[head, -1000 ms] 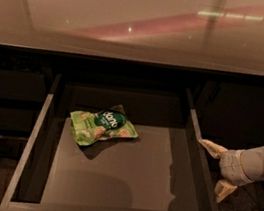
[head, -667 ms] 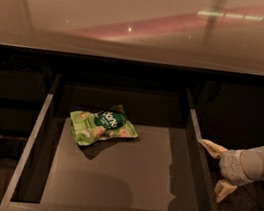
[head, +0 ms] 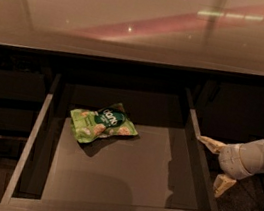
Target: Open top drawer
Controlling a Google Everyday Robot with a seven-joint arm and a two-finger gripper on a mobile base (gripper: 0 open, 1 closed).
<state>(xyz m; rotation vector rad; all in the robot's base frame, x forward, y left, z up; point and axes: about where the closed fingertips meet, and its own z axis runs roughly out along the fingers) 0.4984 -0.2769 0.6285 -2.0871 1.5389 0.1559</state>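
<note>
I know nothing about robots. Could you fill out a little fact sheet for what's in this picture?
Drawer: top drawer pulled well out, inside in plain view
Contents: one green snack bag lying flat, left of centre, towards the back
Above: glossy countertop
Gripper: gripper just outside the drawer's right wall, near the front
Fingers: spread apart, holding nothing
Contact: upper finger's tip is close to the right wall; touching or not, cannot tell
Task state: drawer looks open
</note>
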